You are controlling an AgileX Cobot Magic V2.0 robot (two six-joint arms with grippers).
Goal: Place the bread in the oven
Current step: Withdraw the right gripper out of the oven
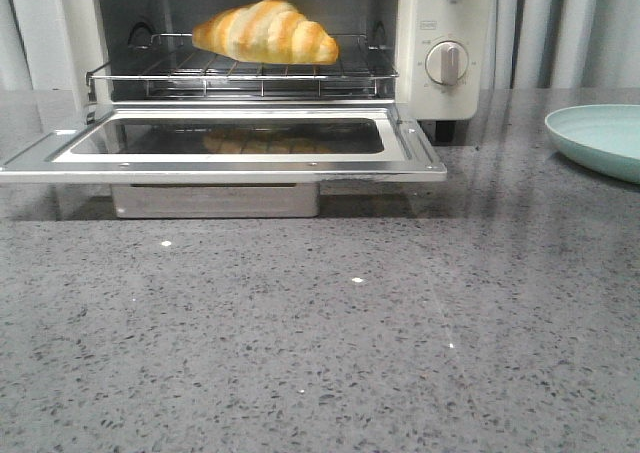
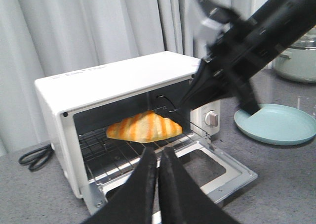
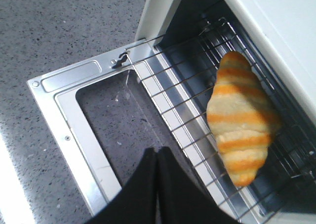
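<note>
Bread (image 1: 266,32) on wire rack (image 1: 240,73) inside open oven (image 1: 440,43); plate (image 1: 600,138) right.

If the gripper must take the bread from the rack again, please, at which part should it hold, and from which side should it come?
Probably grip the bread at its thick middle, since the ends taper. It lies along the wire rack, so come in from the front, over the open door, with the jaws closing across its width.

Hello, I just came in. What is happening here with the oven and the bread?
The bread already lies on the wire rack inside the oven, whose door is folded down open. Neither arm holds anything: the left end effector and the right end effector are both shut and empty, above the open door. A pale green plate sits to the right.
</note>
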